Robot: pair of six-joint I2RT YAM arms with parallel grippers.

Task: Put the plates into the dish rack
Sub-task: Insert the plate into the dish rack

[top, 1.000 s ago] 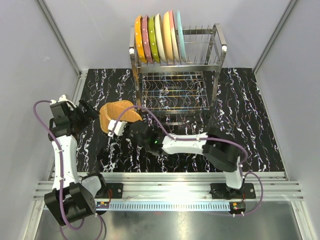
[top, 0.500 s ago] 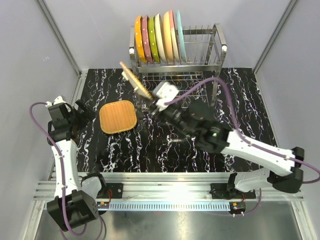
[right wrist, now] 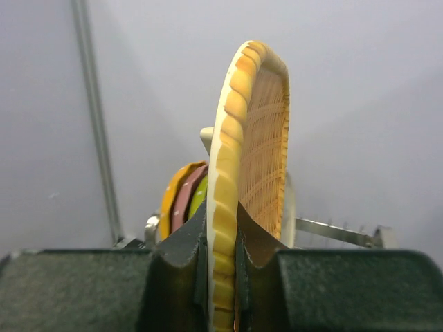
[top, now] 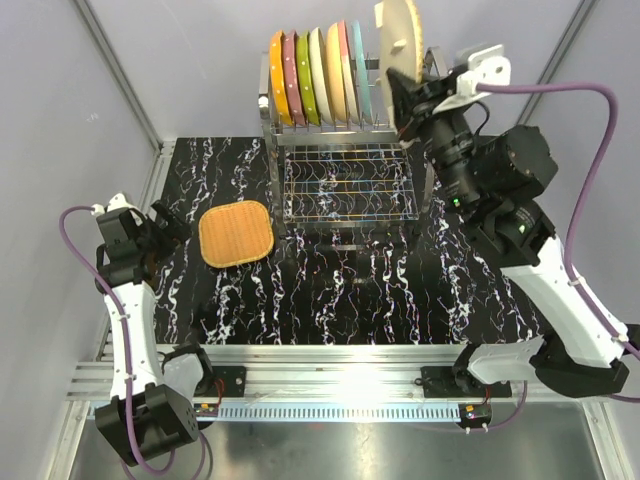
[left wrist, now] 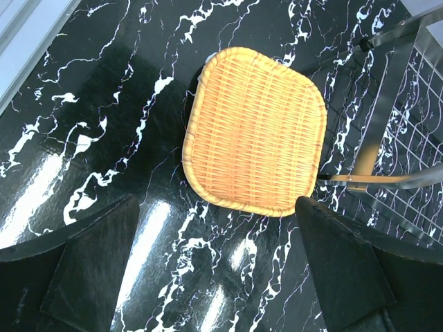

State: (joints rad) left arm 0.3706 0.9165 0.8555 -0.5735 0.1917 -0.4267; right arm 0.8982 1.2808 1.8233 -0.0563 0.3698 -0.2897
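Since a second ago, the tan woven plate point(top: 398, 40) has been carried up from beside the table's orange woven plate point(top: 236, 234) to above the top tier of the dish rack point(top: 350, 130). The rack's upper right corner is covered by the right arm in the top view, so it cannot be told whether the plate's lower edge touches the prongs. In the right wrist view the racked plates point(top: 315, 75) are mostly hidden behind the held plate; only orange, pink and green edges are seen at its left.

The right gripper point(top: 408, 98) is clamped on the tan woven plate's scalloped rim, one finger on each face. The plate is held upright on edge, rising from the jaws, just right of the light-blue plate point(top: 362, 75).

The left gripper point(top: 170, 226) is spread wide and nothing is held. The orange woven plate lies flat on the black marbled table point(top: 400, 280), just ahead of those jaws and beside the rack's leg.
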